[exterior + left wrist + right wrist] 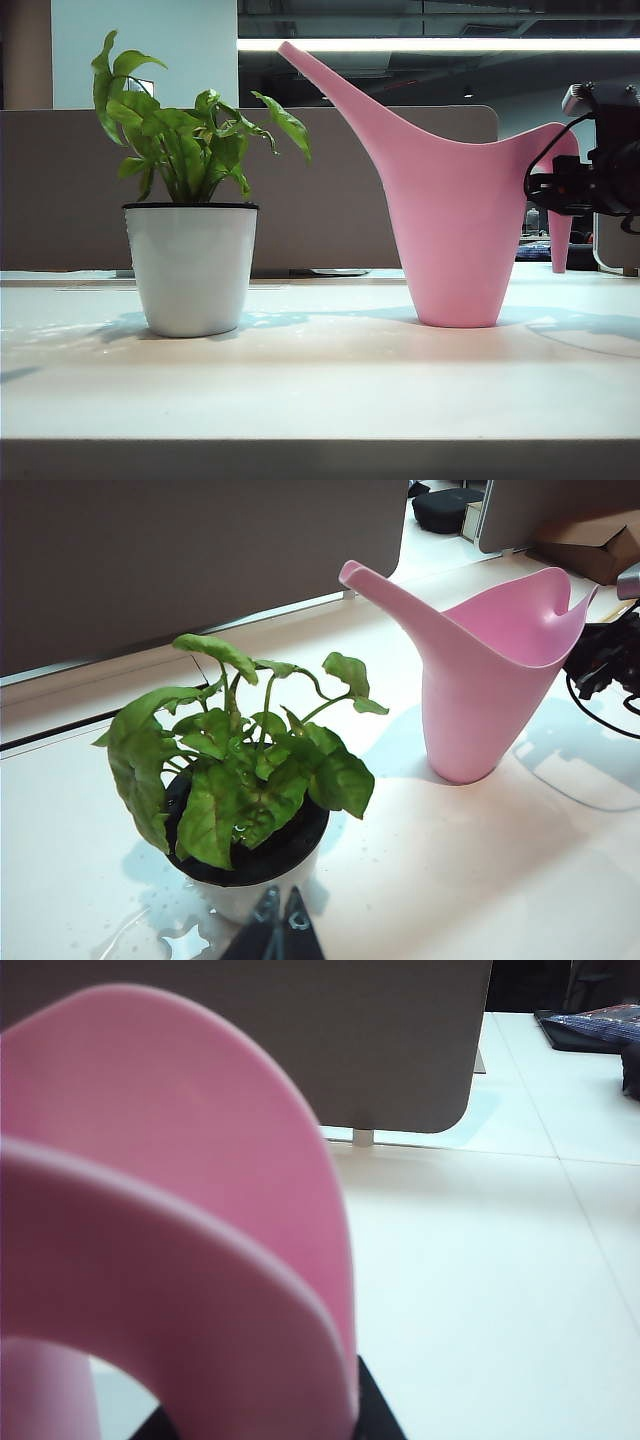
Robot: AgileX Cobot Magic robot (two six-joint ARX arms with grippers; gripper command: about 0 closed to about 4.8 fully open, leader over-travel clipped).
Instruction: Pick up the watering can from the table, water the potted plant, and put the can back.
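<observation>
**One can, not yet lifted**

We judge the task barely begun. Nearest us, the potted plant (190,240), wavy leaves in a glossy white pot, sits at nine o'clock on the smooth table (320,390). The left gripper (279,912) hovers beside it, fingertips together. The pink watering can (455,215) stands at three o'clock. The right gripper (560,190) straddles its curved handle; whether it has clamped, we cannot tell. Lifting, pouring and returning remain.
</observation>
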